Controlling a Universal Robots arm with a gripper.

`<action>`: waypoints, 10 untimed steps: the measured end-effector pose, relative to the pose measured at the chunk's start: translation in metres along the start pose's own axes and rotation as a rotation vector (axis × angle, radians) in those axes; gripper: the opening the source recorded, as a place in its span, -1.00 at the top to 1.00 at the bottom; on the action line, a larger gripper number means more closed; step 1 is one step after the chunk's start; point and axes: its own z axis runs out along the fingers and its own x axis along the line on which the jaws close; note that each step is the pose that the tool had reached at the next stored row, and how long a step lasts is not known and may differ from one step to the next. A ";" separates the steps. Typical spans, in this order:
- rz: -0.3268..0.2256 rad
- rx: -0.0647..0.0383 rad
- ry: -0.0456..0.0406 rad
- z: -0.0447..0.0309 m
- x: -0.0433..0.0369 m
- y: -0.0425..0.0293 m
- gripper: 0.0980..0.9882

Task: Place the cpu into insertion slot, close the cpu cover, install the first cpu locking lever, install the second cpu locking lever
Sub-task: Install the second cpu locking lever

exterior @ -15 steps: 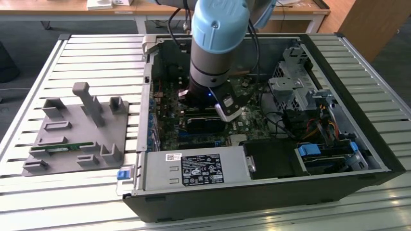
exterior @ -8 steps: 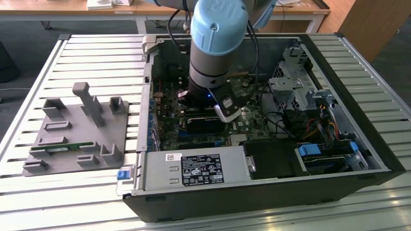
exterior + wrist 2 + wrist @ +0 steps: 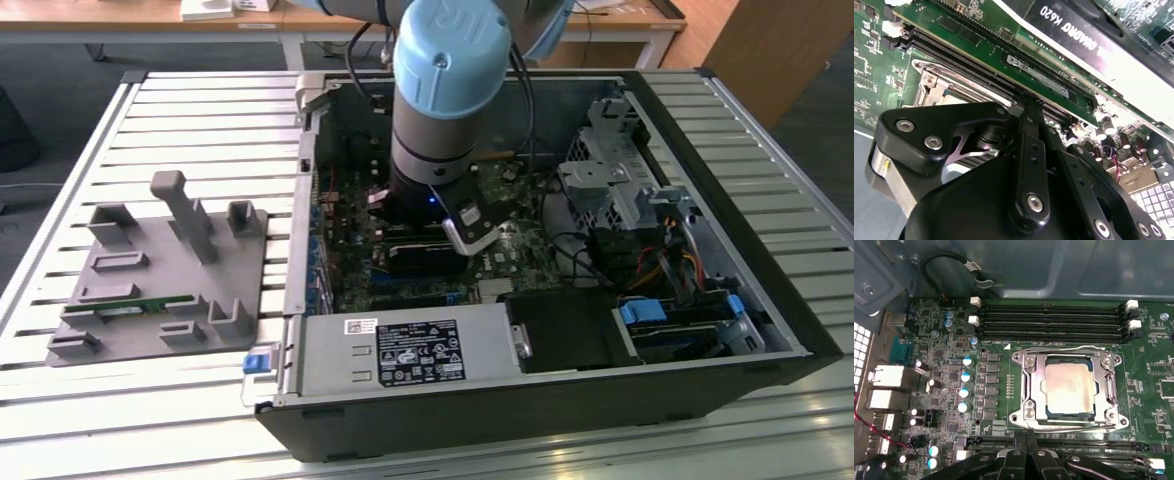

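Inside the insertion slot [image 3: 1069, 390], the cpu [image 3: 1068, 389] is sitting under the lowered cpu cover [image 3: 1026, 385], at roughly one o'clock from the gripper [image 3: 1026, 437], whose fingers are apparently pressing together.

Pale blue joint cap, grey arm [image 3: 434, 130], black screwed fingers [image 3: 1029, 165]

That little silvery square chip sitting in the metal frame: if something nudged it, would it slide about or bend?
Probably neither. The cpu looks like a flat, rigid metal-faced plate, so bending seems unlikely. It lies inside the cpu cover, whose frame appears to hem its edges, so a nudge should hardly shift it. Its smooth face looks slippery to grip.
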 end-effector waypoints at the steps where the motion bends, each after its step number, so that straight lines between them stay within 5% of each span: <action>1: 0.000 -0.001 0.0000 0.0004 0.0001 0.0003 0.98; 10: 0.000 -0.017 0.0000 0.0034 0.0027 0.0004 0.98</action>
